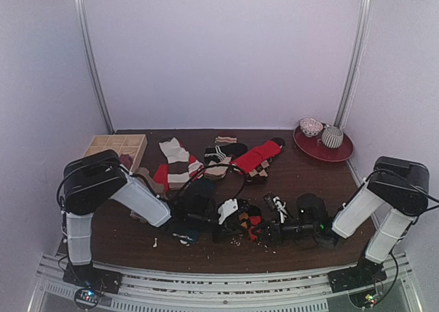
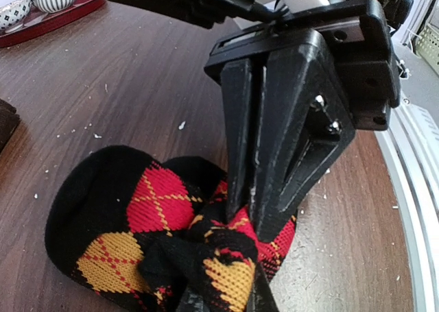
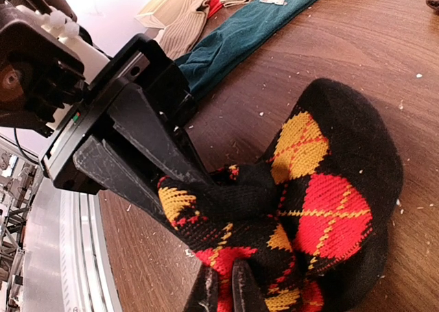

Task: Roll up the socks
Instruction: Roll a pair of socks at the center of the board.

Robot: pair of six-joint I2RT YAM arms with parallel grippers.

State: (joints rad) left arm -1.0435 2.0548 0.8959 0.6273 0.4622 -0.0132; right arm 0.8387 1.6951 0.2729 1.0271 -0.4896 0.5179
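Crumb-flecked wood table [image 1: 312,183] (socks [image 1: 255,158] strewn), white walls [image 1: 226,51]

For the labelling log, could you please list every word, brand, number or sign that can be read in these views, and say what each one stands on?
No text can be read in any view.
pale tag on the teal sock: too blurred to tell whether it carries any print.
argyle sock: woven diamonds only, no lettering.
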